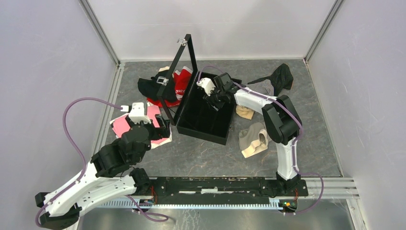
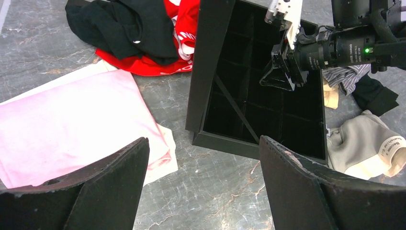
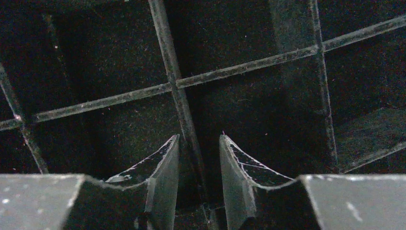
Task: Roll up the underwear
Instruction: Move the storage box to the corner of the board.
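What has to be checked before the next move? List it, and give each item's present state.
1. left pincer open and empty: ok.
2. pink underwear lying flat on the table, within the left arm's view: ok.
3. right pincer free of cloth: ok.
4. right pincer clear of the case: not ok, it is down among the dividers.
5. lid standing open: ok.

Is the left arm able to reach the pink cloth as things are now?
Probably yes. The left pincer hangs open well above the pink cloth, which lies flat with nothing on top of it. The black case stands off to the side, not between them.
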`<act>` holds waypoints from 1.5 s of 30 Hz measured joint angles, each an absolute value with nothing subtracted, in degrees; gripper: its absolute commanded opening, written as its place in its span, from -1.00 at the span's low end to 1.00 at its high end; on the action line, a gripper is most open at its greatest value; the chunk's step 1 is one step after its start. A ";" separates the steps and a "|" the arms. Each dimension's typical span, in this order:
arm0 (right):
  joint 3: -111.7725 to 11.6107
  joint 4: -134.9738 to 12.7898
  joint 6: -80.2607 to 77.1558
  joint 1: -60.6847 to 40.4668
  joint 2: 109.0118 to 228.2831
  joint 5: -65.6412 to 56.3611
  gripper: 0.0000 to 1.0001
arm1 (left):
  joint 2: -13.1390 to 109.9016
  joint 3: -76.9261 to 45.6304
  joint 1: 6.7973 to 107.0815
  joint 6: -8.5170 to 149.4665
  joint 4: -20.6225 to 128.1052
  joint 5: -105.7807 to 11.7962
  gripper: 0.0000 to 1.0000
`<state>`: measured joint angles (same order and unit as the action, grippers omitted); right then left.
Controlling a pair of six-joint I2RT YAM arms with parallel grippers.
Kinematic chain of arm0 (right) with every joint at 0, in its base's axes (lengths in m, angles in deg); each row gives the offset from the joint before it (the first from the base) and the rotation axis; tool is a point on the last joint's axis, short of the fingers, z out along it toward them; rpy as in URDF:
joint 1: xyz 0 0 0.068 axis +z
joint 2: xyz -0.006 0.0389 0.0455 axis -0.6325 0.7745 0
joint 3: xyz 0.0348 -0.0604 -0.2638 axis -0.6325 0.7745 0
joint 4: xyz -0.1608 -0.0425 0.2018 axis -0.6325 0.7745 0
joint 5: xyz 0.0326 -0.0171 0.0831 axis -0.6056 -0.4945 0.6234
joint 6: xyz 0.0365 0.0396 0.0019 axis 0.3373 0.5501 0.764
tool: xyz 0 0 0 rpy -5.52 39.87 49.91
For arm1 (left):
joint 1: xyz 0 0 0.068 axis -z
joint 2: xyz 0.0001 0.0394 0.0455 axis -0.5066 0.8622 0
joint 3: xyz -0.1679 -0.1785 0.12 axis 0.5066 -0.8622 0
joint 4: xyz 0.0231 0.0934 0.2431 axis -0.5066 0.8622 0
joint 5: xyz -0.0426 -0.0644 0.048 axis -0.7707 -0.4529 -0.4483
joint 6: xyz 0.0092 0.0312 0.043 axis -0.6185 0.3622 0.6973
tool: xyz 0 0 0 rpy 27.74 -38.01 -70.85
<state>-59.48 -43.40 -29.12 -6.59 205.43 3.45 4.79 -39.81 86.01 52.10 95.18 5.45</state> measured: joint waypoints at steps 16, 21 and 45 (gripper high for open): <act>-57.36 -48.10 -25.08 -7.53 205.61 4.19 -0.81 | 3.94 -39.90 86.01 52.10 95.20 6.24 0.81; -62.08 -45.79 -26.37 -10.09 208.67 6.79 -1.00 | 4.02 -39.90 86.01 52.10 95.20 6.22 0.82; -70.04 -56.67 -11.46 -30.68 216.45 0.80 -1.00 | 7.59 -40.03 86.01 52.12 95.20 6.17 0.82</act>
<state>-70.04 -56.67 -11.46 -30.68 216.45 0.80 7.59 -40.03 86.01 52.12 95.20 6.17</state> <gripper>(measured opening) 0.122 0.907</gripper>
